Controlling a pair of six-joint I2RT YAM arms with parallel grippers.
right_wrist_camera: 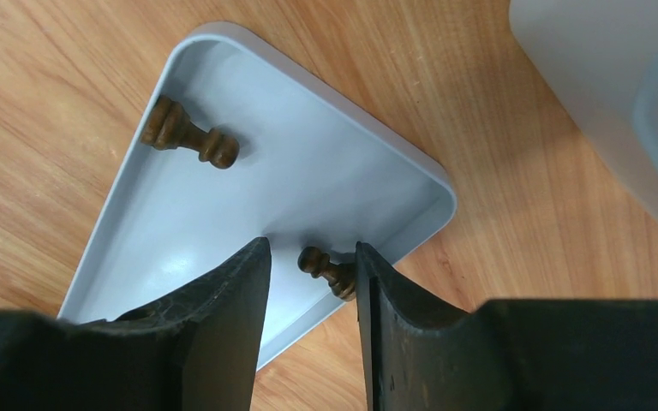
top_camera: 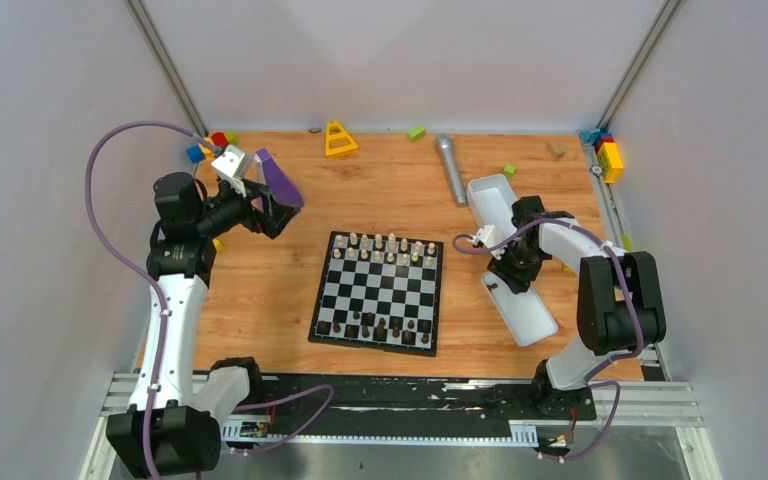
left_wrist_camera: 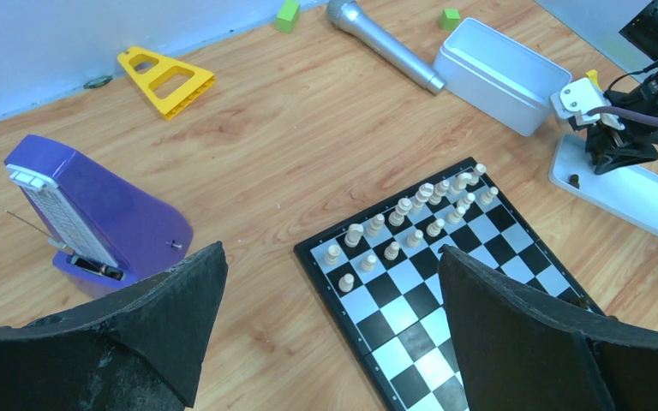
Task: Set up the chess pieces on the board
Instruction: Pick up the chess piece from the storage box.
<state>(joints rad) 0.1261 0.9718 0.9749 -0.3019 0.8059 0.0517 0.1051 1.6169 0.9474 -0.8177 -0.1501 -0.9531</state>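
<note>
Lower half of the dark pawn (right_wrist_camera: 321, 264) behind a finger (right_wrist_camera: 394, 325) of the right pincer (right_wrist_camera: 311, 250)

Items counted: board (top_camera: 376, 292), one; white trays (left_wrist_camera: 497, 81), two; dark brown chess pieces (right_wrist_camera: 190, 139) in a tray, two; microphone (top_camera: 450, 168), one; metronome (left_wrist_camera: 94, 214), one.

Surface (top_camera: 260, 290): wood grain, matt.
Tray (right_wrist_camera: 326, 171): white plastic, smooth, slight sheen.
Dark pawns (right_wrist_camera: 190, 137): turned wood, glossy brown.
Right pincer (right_wrist_camera: 311, 250): black, rough, matt fingers.
Microphone (left_wrist_camera: 385, 43): silver metal, satin.
Metronome (left_wrist_camera: 94, 214): purple plastic, glossy.

R end effector (right_wrist_camera: 311, 250) in tray (right_wrist_camera: 326, 171) | rim, bin (right_wrist_camera: 600, 86) close | board (top_camera: 380, 290) mid rows free | metronome (left_wrist_camera: 111, 205) L of board
</note>
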